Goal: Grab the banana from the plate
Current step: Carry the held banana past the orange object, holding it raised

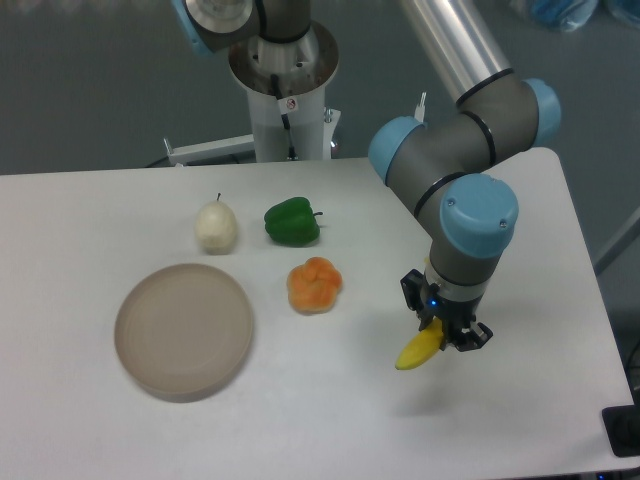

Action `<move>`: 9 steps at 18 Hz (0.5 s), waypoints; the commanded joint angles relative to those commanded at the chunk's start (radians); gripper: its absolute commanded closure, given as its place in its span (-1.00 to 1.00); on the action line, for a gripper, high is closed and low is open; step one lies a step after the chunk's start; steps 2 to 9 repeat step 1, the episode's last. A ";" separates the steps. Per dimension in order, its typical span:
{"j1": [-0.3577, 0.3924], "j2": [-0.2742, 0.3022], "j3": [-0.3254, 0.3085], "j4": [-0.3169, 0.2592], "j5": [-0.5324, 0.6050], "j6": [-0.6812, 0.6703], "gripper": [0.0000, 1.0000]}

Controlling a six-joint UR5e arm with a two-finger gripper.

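Pick looks done: black two-finger hand (443, 335) is clenched on the bright yellow curved banana (418, 351), held off the white worktop (300, 400) at right. Round beige shallow plate (183, 329) sits bare, well apart at left. Nothing obvious left but the carry.

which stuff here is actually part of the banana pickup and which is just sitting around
Part of the job:
- banana, held in the gripper
- plate, with nothing on it

Just lying about:
- pale pear
- green pepper
- orange lumpy fruit
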 joint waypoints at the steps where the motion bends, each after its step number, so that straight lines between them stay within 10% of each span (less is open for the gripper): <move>1: 0.000 0.002 0.002 0.000 0.000 0.000 0.50; 9: 0.000 0.002 0.002 0.000 0.000 0.000 0.50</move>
